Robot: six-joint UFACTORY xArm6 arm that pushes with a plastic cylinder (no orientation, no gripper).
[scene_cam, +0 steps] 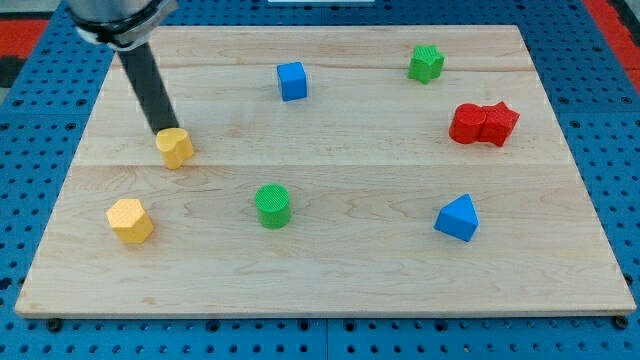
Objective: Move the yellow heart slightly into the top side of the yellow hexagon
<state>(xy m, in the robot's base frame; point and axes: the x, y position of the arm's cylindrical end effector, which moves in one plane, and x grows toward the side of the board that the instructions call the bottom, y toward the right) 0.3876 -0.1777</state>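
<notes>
The yellow heart [176, 147] lies at the left of the wooden board. The yellow hexagon [131, 220] lies below it and a little to the left, apart from it. My tip [164, 131] touches the heart's top left edge. The dark rod slants up from there to the view's top left.
A blue cube [292, 81] and a green block [426, 63] lie near the top. Two red blocks [484, 124] touch each other at the right. A green cylinder [273, 206] sits at the middle bottom. A blue triangle [458, 218] lies at the lower right.
</notes>
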